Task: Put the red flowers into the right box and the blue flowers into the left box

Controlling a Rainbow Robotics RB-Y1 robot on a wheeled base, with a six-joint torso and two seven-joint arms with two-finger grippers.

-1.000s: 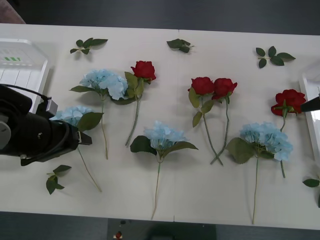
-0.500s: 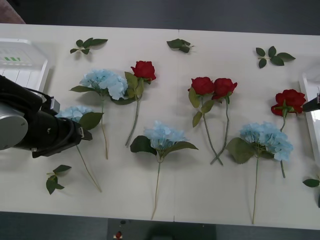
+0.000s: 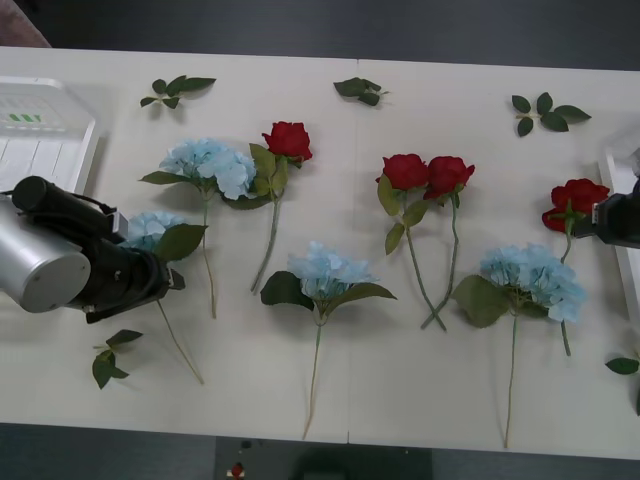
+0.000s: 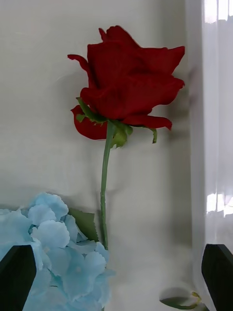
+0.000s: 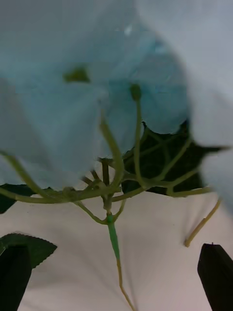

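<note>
On the near part of the counter (image 3: 400, 400) you have long green stems and two loose leaf sprigs (image 3: 108, 355), one at each near side. Just beyond, three blue flowers (image 3: 325, 272) lie in a rough row: one in the middle, one to the right, and one at the left, half hidden under your left arm. Your left end effector (image 5: 116, 272) sits right at that left bloom, its black fingertips (image 5: 216, 272) spread wide on either side of the thin stem beneath the pale petals, not closed on it. The fourth blue flower lies farther back on the left, beside a red one.

Your right end effector (image 4: 116, 274) hovers at the right edge with its fingers spread apart, holding nothing, just near of the rightmost of the red flowers (image 4: 126, 82). That rose lies close beside the right box (image 4: 216, 121). Two more red flowers lie together mid-counter. The left box (image 3: 40, 130) sits at the far left, and three more sprigs lie along the far side.
</note>
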